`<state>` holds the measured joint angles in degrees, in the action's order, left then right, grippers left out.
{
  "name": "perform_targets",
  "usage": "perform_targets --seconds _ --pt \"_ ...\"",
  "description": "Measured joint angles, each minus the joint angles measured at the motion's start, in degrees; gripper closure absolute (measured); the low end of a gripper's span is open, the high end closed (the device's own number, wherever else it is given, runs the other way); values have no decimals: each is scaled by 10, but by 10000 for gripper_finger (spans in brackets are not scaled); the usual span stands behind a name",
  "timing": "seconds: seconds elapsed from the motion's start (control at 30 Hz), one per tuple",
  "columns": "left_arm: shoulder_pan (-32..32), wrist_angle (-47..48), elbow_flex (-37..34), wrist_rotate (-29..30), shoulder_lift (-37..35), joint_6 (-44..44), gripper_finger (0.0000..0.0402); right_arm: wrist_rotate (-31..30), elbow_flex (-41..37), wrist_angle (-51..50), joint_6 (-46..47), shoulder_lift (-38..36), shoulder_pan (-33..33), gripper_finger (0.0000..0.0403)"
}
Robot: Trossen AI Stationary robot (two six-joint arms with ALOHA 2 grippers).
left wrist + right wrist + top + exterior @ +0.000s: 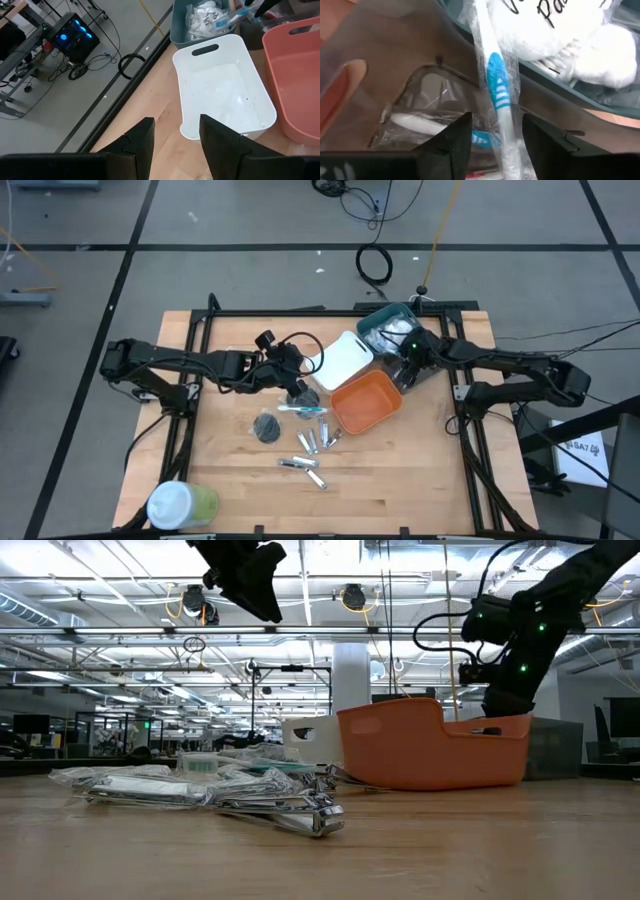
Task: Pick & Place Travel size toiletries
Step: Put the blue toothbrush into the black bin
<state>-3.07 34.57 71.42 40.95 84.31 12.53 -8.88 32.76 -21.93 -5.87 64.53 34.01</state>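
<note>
Travel size toiletries lie on the table's middle: small silver nail clippers, a dark grey disc point(267, 427) and a clear-wrapped stick point(303, 409). My left gripper point(177, 145) hangs open above the table beside the white bin point(225, 95), with nothing between its fingers. My right gripper point(497, 145) is low over the dark bin point(415, 372) and the teal bin point(390, 328). Its fingers stand apart on either side of a clear-wrapped blue-white stick point(497, 85). That stick leans across the teal bin's rim. Another wrapped stick point(420, 122) lies in the dark bin. My right gripper comes down slanting, with the wrapped blue-white stick's lower part point(506, 140) running lengthwise through the gap between its fingers. Whether either finger touches the wrapper, I cannot tell.
The orange bin point(366, 402) stands between the loose items and my right gripper. The teal bin holds white crinkly packets point(580, 45). A large white-and-green cylinder point(180, 505) stands at the near left corner. Bare wood lies along the near right.
</note>
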Motion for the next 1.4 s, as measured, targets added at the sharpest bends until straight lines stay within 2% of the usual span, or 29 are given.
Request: perform_targets --seconds 0.2,0.4,0.57,0.77,0.87,1.1,1.27,1.4 --pt "0 0 0 0 0 -1 249 0 -12 11 0 0 13 286" --pt "0 0 0 0 0 -2 249 0 -12 10 -13 0 13 377" --pt "0 0 0 0 0 -2 249 -1 8 -29 -9 -12 10 378" --pt "0 1 0 0 0 -2 249 -58 78 -185 -4 -39 -23 382" --pt "0 2 0 0 0 -2 250 -59 109 -250 -4 -55 -45 382" --pt "2 2 0 0 0 -1 250 -64 138 -432 -103 -60 -72 384" --pt "5 2 0 0 0 0 249 -125 137 -464 -115 -56 -72 384" --pt "8 1 0 0 0 2 249 -136 137 -451 -133 -56 -72 374"
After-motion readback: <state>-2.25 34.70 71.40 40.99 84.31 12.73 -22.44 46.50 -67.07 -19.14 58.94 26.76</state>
